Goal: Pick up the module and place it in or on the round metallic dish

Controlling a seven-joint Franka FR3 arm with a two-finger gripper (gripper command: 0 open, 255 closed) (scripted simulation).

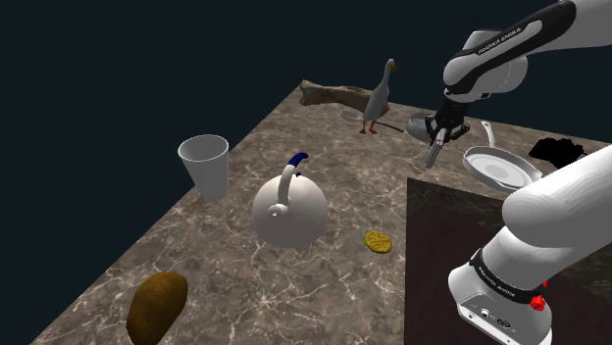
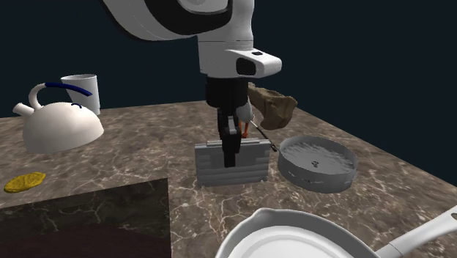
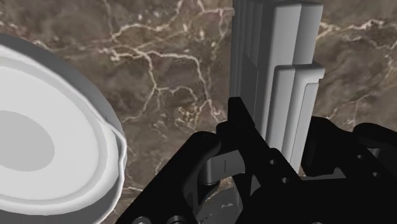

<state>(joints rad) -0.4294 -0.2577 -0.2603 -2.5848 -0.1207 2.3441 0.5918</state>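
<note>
Wrist view: the black gripper [image 3: 280, 127] is closed on an upright grey ribbed module [image 3: 280, 57], which fills the gap between its two fingers. The module stands on the brown marble table [image 3: 165, 63]. The round grey dish [image 2: 316, 163] sits just beside the gripper, apart from the module. A white pan [image 3: 38, 140] lies near the gripper's other side.

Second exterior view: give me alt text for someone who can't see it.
The black gripper hangs over a grey ribbed module standing on a brown marbled table. A round grey dish sits just right of it. A white kettle and cup stand far left; a white pan lies nearest the camera.
</note>
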